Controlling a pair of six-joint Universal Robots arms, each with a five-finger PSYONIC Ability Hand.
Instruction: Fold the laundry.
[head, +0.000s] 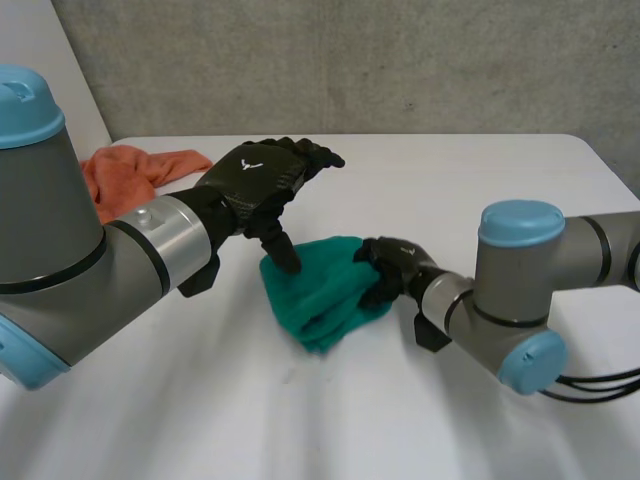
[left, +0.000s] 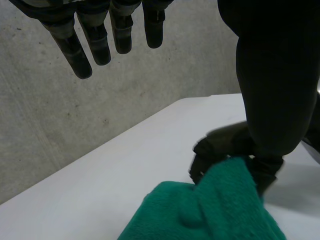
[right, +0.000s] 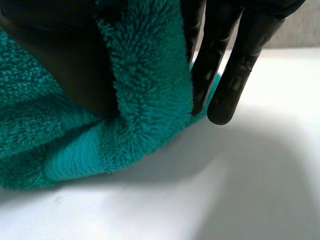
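Observation:
A green towel (head: 315, 290) lies bunched in the middle of the white table (head: 460, 190). My right hand (head: 392, 262) is at the towel's right edge, shut on it. In the right wrist view a thick fold of the towel (right: 145, 75) is pinched between the thumb and the fingers (right: 222, 55). My left hand (head: 260, 175) hovers over the towel's left side with straight fingers, and its thumb points down onto the cloth. The left wrist view has the spread fingers (left: 100, 37) above, the towel (left: 200, 215) under the thumb, and my right hand (left: 225, 142) beyond it.
An orange cloth (head: 125, 170) lies crumpled at the table's far left, behind my left arm. A grey concrete wall (head: 350, 60) runs along the back edge. Bare table stretches in front of the towel and to the far right.

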